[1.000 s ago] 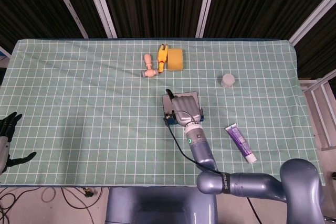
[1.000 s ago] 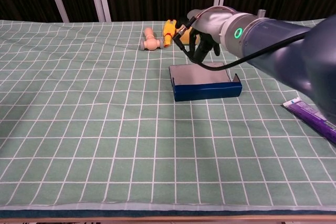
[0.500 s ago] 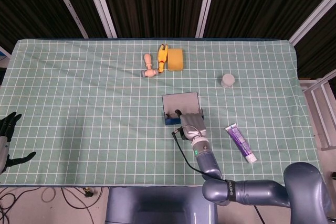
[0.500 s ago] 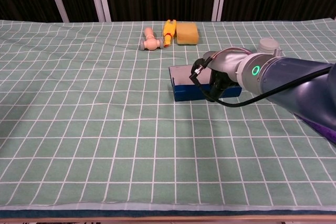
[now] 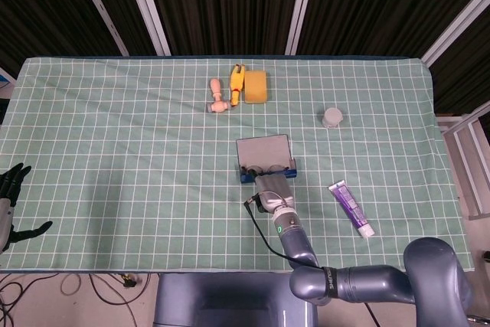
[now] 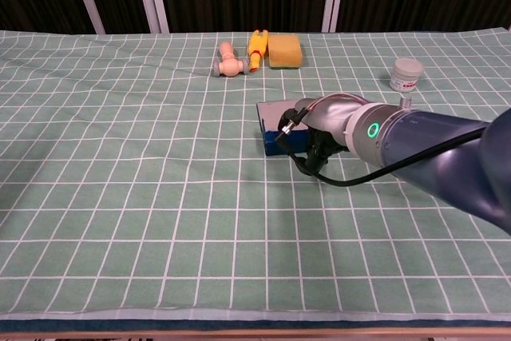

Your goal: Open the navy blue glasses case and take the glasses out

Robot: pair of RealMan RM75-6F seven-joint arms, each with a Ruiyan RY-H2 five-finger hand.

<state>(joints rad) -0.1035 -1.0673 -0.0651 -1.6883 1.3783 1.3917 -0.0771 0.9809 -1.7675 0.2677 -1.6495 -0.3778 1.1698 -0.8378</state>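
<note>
The navy blue glasses case lies open at mid-table, its grey-lined lid folded back flat. Dark shapes, apparently the glasses, sit in the blue base. My right hand is at the near edge of the base, with the forearm running back toward me. In the chest view the right hand covers most of the case, dark fingers pointing down in front of it; I cannot make out their grip. My left hand hangs off the table's left edge, fingers apart and empty.
A wooden toy hammer, a yellow-orange tool and a yellow sponge lie at the back. A small white jar stands at the right rear. A purple tube lies to the right of the case.
My right hand has drawn back from over the lid to the near side of the case. The lid stays open and flat. The left hand is still.
</note>
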